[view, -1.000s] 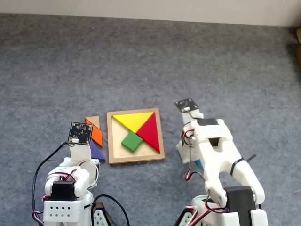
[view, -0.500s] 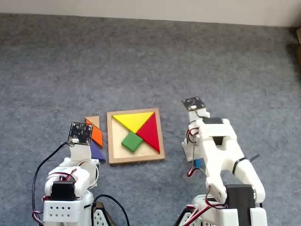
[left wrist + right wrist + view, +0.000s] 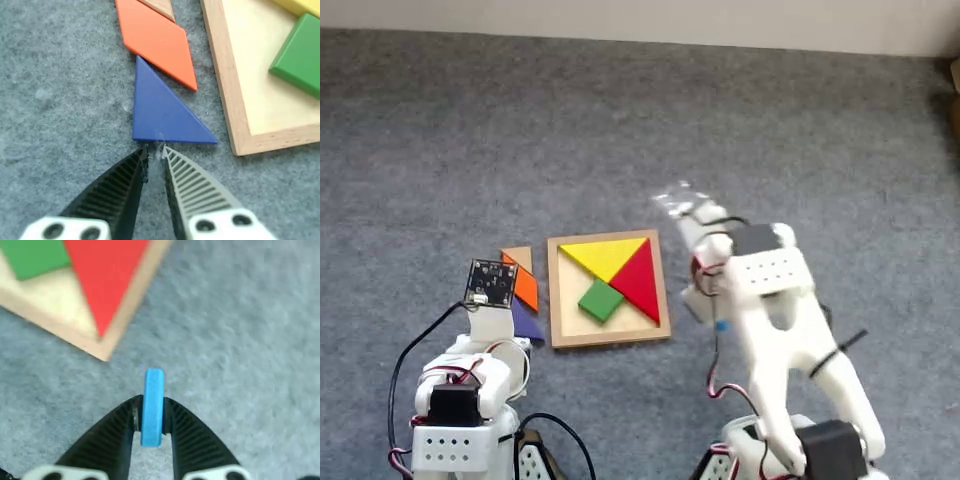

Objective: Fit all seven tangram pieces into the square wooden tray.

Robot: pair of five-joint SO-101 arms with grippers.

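My right gripper (image 3: 152,410) clamped on a light-blue piece (image 3: 153,382) held edgewise, just off a corner of the tray (image 3: 131,300), my left gripper (image 3: 154,151) pinched narrow, tips at the dark-blue triangle (image 3: 160,115) beside the tray

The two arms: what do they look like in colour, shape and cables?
Both the left arm and the right arm have white blocky shells with black motor blocks. Thin red and black wires run along the joints; a black cable loops beside the left one. The left wrist carries a dark square board. The fingers are black or grey, ridged and taper to points.
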